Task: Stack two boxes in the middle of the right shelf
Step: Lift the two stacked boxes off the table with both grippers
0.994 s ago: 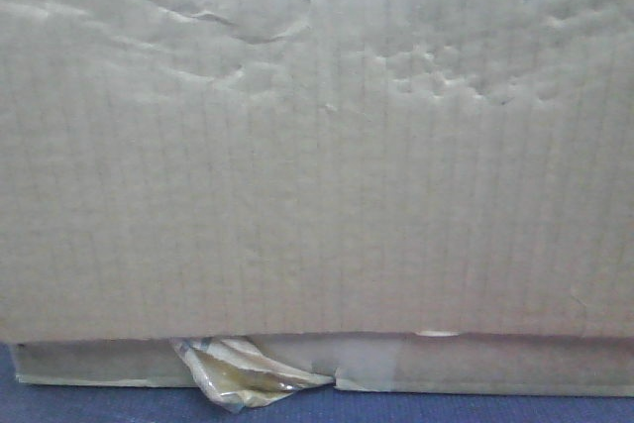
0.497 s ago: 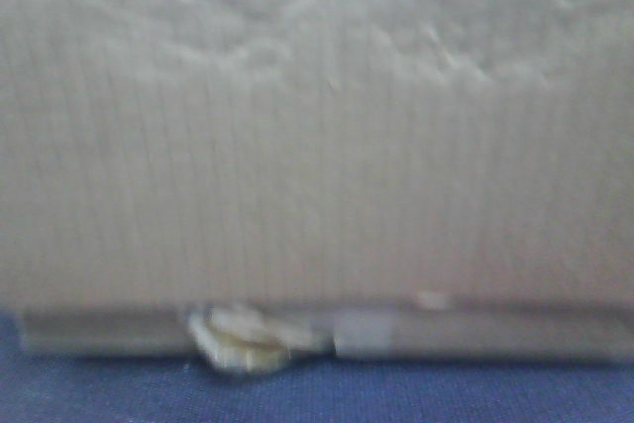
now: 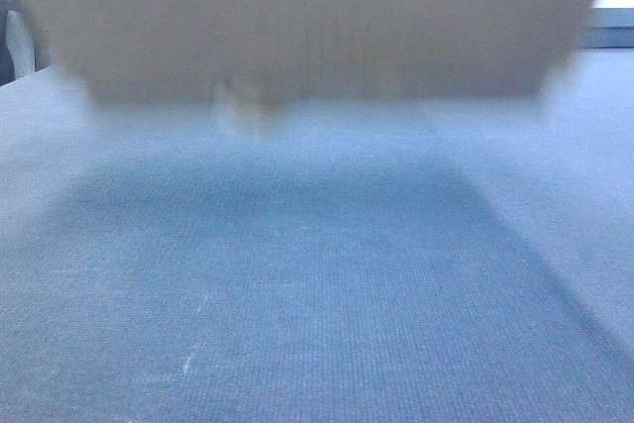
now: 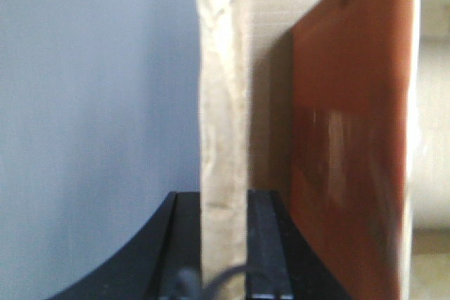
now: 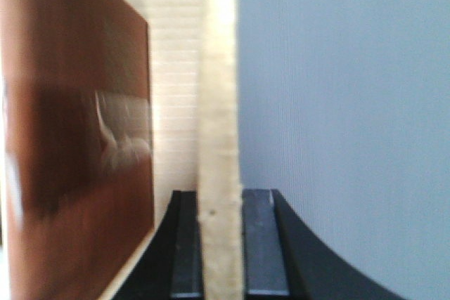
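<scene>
- Box [image 3: 317,17], brown corrugated cardboard, spans the top of the front view; heavily blurred, so little surface detail can be read.
- Pale yellowish tuft of tape [image 3: 245,111] hangs from the box's lower edge, left of centre.
- The box's lower edge appears to sit clear of the dark grey-blue carpet-textured surface [image 3: 317,324], which carries a broad darker shadow patch [image 3: 287,215] below the box.
- Box interior, left wrist view: ribbed corrugated inner wall, with a glossy reddish-brown panel [image 4: 351,138] standing upright against it and showing pale reflections. Cannot tell whether it is a flap, a liner or something loaded inside.
- Right wrist view: same glossy reddish-brown panel on the opposite side of the frame, also blurred, with ribbed inner wall beside it.
- Left gripper [image 4: 225,205]: black fingers [image 4: 266,244] sit one on each side of the box's pale, ragged wall edge and press against it, one inside and one outside.
- Right gripper [image 5: 221,198]: black fingers [image 5: 261,244] likewise clamp a straight cardboard wall edge, touching it on both faces.
- Beyond each gripped wall, on the outer side, only plain grey-blue surface shows.
</scene>
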Tool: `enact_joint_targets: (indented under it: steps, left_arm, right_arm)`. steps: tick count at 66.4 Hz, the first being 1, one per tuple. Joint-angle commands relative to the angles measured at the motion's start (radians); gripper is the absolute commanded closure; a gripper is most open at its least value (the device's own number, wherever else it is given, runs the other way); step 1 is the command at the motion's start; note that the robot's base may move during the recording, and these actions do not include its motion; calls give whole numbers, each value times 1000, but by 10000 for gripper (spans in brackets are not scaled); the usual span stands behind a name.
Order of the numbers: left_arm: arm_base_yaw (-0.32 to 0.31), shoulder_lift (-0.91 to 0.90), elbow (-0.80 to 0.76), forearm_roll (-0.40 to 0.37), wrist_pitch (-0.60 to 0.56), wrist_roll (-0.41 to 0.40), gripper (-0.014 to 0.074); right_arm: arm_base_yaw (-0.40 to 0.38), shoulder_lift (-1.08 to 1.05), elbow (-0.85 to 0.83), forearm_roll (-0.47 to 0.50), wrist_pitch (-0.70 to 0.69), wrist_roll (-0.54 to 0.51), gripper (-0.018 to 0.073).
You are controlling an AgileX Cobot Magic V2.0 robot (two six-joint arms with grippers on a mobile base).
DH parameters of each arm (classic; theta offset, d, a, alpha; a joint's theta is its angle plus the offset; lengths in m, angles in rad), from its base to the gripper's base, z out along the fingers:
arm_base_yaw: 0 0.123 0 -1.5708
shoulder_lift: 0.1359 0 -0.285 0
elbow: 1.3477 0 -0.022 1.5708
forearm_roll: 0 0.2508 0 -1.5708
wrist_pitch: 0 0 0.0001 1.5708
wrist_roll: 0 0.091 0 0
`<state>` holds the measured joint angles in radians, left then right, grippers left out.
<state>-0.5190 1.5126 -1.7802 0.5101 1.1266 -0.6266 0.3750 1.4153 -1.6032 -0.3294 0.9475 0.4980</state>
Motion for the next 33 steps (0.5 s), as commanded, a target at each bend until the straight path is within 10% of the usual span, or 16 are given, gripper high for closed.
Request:
enact_joint_targets:
  steps: [1, 33]
  left_arm:
    - [-4, -18, -43, 84, -38, -3, 707]
    - [47, 13, -66, 93, -215, -9, 707]
  right_arm:
    - [-2, -19, -54, -80, -102, 9, 711]
    - [-41, 35, -60, -168, -244, 62, 711]
